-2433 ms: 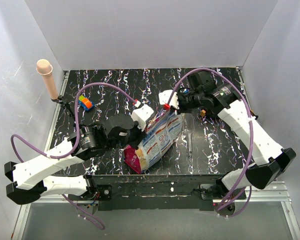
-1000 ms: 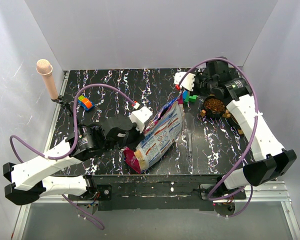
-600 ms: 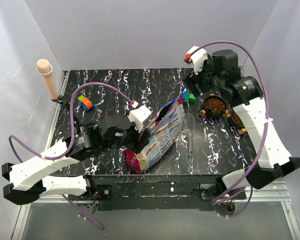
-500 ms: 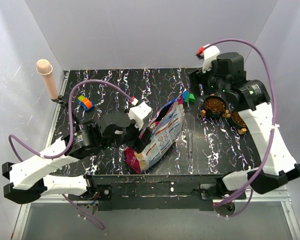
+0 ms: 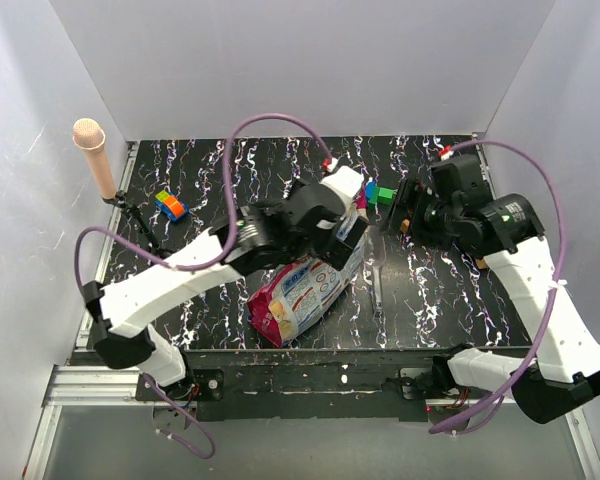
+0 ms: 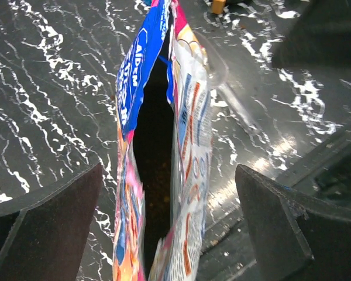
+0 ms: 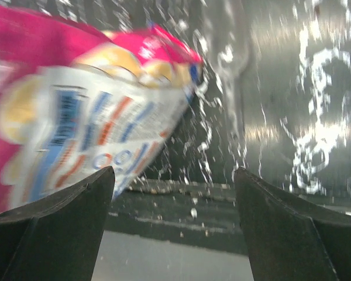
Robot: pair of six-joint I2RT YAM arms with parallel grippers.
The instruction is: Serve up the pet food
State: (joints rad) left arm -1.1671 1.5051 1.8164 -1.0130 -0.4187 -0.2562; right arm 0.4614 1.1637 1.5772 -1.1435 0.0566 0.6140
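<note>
The pet food bag [image 5: 302,292], glossy pink with a blue panel, lies on the black marbled table near its front edge, mouth toward the back. In the left wrist view the bag's mouth [image 6: 155,117] gapes dark, with faint brown specks deep inside. My left gripper [image 5: 348,222] hovers over that mouth, open [image 6: 168,175], its fingers wide on either side and not touching the bag. My right gripper [image 5: 395,205] hangs just right of the bag's top, also open [image 7: 172,172] and empty. From the right wrist the bag [image 7: 76,111] fills the left. The arm hides the bowls.
A clear plastic scoop [image 5: 377,268] lies right of the bag. Blue-and-green toy blocks [image 5: 377,192] sit behind the grippers, another coloured block [image 5: 170,205] at back left. A pink-tipped post [image 5: 93,150] stands at the left wall. Crumbs dot the table's front edge [image 7: 193,193].
Both grippers opened. The left arm swung from the bag's left side to above its mouth. The right arm came down from the back right, now covering the filled bowls.
</note>
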